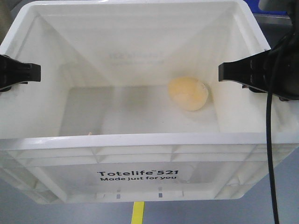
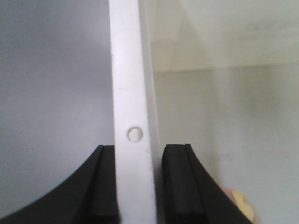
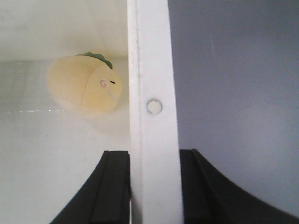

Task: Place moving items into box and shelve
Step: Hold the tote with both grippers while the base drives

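Observation:
A white plastic box labelled "Totelife 521" fills the front view. A yellow plush toy with a green top and a small face lies on the box floor at the right; it also shows in the right wrist view. My left gripper is shut on the box's left rim, one black finger on each side. My right gripper is shut on the right rim in the same way. A small pale yellow-pink item lies at the box's near left floor, mostly hidden.
Grey-blue floor with a yellow line lies below the box. A black cable hangs from my right arm in front of the box's right side. A blue object sits at the top right edge.

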